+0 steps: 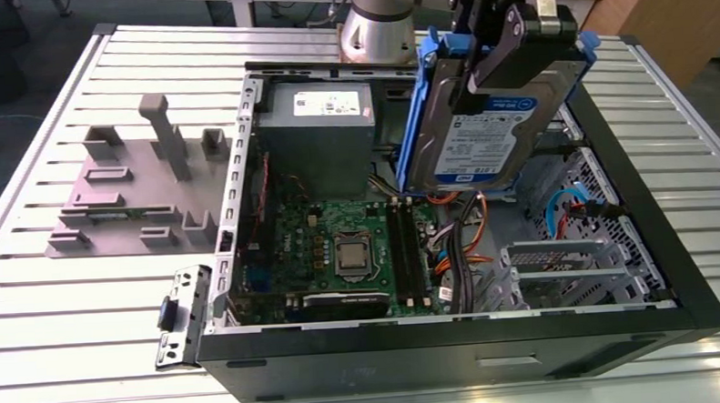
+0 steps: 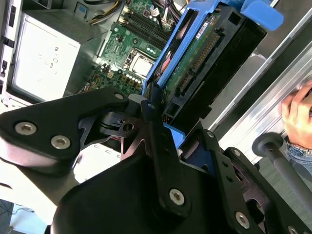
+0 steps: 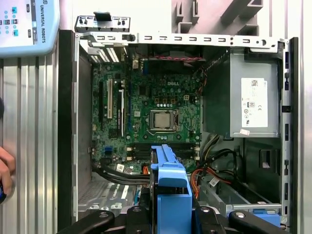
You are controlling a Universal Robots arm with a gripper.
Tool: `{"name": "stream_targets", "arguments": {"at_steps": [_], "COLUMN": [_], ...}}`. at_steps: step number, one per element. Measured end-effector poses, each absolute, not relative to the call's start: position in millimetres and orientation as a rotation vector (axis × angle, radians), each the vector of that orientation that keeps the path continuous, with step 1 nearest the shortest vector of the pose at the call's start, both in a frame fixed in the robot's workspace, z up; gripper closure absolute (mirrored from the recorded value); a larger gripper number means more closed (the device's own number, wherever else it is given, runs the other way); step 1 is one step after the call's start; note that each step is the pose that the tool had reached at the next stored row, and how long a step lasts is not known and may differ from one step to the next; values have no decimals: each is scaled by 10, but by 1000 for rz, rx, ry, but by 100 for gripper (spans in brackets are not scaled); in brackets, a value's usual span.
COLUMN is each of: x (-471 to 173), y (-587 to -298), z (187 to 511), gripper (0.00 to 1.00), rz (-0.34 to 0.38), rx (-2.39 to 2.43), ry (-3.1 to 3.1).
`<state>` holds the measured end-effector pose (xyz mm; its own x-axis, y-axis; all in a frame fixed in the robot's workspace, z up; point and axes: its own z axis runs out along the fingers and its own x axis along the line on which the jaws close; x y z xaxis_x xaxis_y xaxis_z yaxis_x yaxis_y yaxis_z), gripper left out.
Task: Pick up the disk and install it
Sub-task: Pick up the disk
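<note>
One gripper (image 1: 517, 44) clenched the disk (image 1: 479, 132) by its upper edge, hanging it tilted above the open computer case (image 1: 464, 343), near the motherboard (image 1: 350, 247).

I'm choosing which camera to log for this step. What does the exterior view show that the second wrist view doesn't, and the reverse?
Exterior view alone: the disk's labelled face, held tilted above the open computer case, and the grey fixture on the table. Second wrist view alone: the disk's connector edge, and a person's hand beside the case. Both: the pincer shut on the disk, the motherboard and the power supply.
</note>
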<state>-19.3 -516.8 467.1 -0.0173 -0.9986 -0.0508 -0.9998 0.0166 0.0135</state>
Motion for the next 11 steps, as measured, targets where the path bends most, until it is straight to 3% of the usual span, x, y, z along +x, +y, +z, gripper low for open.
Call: {"name": "stream_targets", "arguments": {"at_steps": [11], "x": [-150], "y": [-5173], "z": [4669], "gripper": [64], "rz": [71], "rx": [-2183], "ry": [2221]}}
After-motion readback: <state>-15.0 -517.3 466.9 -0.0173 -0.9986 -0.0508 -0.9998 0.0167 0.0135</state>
